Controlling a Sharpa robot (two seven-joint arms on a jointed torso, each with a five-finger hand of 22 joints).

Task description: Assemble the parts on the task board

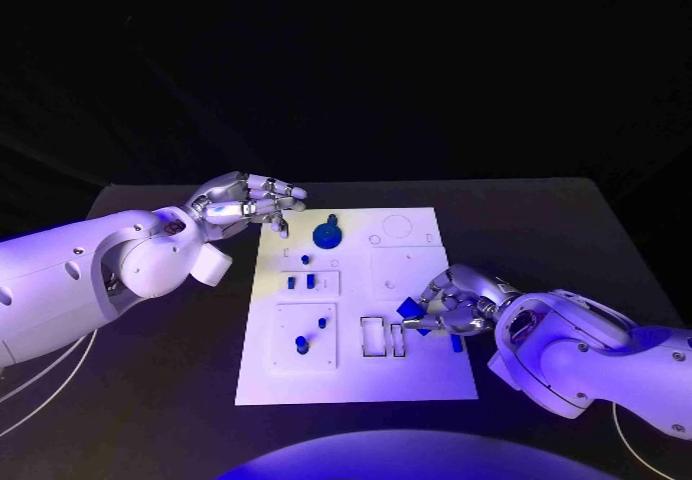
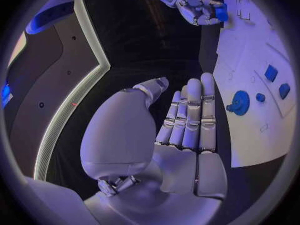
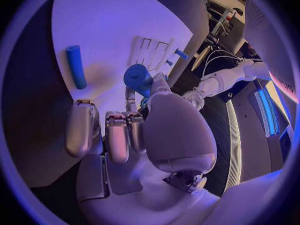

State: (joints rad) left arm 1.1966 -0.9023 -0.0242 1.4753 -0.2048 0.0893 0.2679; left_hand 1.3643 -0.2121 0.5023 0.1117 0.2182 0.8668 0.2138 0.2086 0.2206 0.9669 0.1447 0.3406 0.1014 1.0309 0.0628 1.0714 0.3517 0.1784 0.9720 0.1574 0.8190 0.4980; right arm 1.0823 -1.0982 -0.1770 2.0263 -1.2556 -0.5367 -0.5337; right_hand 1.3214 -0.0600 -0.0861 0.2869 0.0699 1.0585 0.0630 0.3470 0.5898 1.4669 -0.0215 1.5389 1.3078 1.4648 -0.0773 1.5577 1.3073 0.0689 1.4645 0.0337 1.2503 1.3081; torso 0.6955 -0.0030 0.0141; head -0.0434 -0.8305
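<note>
The white task board [image 1: 433, 375] lies mid-table. My right hand [image 1: 459, 305] hovers over its right edge and pinches a short blue cylinder [image 1: 413, 311], seen close between thumb and fingers [image 3: 137, 78]. A blue rod [image 1: 456, 343] lies on the board just beside that hand [image 3: 75, 66]. A round blue knob [image 1: 327, 237] sits near the board's far end, with small blue parts [image 1: 303, 344] standing in the left-hand blocks. My left hand [image 1: 248, 200] floats over the board's far left corner, fingers extended and holding nothing [image 2: 187, 120].
Two narrow rectangular slots [image 1: 374, 337] are cut in the board beside the right hand. The black table [image 1: 562, 230] surrounds the board with free room on both sides. The left wrist view shows the knob [image 2: 239, 102] and the right hand [image 2: 200, 7] across the board.
</note>
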